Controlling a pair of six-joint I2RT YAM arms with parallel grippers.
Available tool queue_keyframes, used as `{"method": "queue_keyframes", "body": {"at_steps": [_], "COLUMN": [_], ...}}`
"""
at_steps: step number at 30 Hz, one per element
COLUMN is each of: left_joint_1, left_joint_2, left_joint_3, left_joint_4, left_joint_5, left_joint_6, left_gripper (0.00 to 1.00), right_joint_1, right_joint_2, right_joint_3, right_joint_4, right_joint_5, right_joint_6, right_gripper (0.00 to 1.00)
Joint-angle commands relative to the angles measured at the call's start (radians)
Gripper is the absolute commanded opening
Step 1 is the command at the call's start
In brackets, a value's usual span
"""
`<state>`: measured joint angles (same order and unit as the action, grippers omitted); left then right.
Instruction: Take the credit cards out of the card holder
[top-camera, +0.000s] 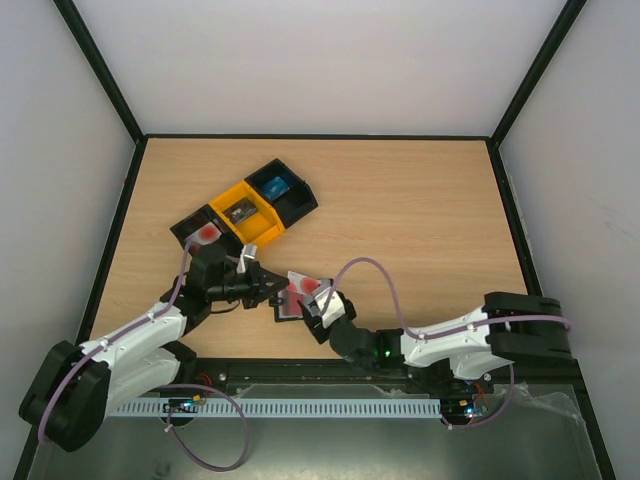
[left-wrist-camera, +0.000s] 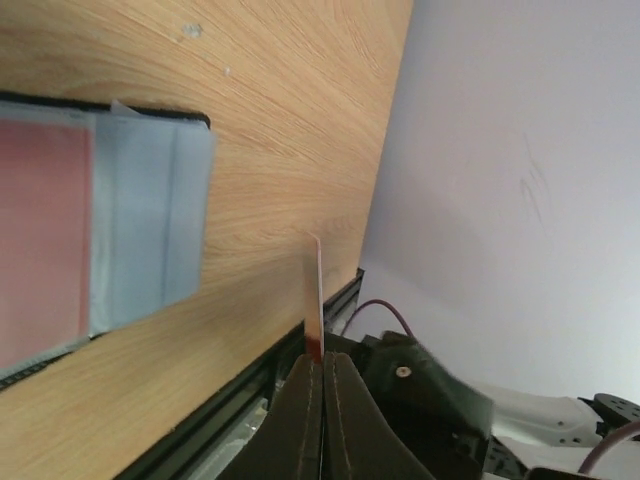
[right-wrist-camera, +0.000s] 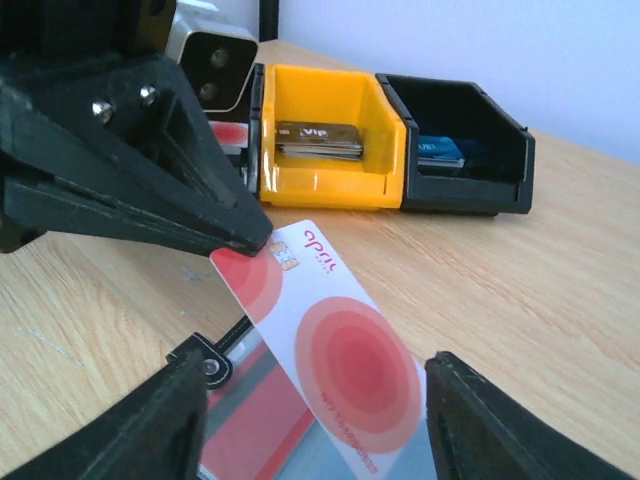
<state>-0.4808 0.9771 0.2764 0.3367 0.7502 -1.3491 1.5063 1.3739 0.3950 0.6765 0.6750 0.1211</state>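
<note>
Right wrist view showed the left gripper (right-wrist-camera: 262, 240) clamped on a corner of a red card (right-wrist-camera: 345, 350) above the card holder (right-wrist-camera: 250, 425), and the right gripper (right-wrist-camera: 318, 410) spread apart. The card looked light, stiff and slick, best pinched near an edge.

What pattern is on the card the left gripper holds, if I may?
White card with red concentric circles; clearest in the right wrist view.

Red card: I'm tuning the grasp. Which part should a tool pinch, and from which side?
The card's exposed far corner, fingers on the flat faces, coming from opposite the holder: the card is already out of it, the other end free between the right tool's open fingers. The left tool pinches there.
</note>
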Motion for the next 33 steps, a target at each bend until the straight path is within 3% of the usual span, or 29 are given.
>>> {"method": "queue_keyframes", "body": {"at_steps": [1,4,9,18,33], "left_joint_1": [0.009,0.015,0.042,0.154,0.459], "left_joint_2": [-0.033,-0.061,-0.101,-0.134,-0.068], "left_joint_3": [0.044,0.058,0.091,0.161,0.252], "left_joint_4": [-0.066,-0.112,-0.200,-0.321,-0.359], "left_joint_5": [-0.062,-0.126,-0.237,-0.328,-0.266], "left_joint_6": [0.143,0.209,0.312,0.478,0.600], "left_gripper": [0.03,0.03,0.03,0.03,0.03], "right_joint_1": [0.008,0.007,0.008,0.007,0.006], "right_joint_2": [-0.089,-0.125,-0.166,-0.157,-0.156], "right_joint_3": [-0.024,-0.022,-0.030,0.017,-0.024], "right_joint_4": [-0.093,-0.148,-0.165,-0.235,-0.198], "right_joint_5": [-0.020,-0.053,-0.071,-0.069,-0.085], "right_joint_6": [0.259,0.355,0.459,0.509,0.551], "right_gripper": [0.63,0.73,0.99,0.98,0.98]}}
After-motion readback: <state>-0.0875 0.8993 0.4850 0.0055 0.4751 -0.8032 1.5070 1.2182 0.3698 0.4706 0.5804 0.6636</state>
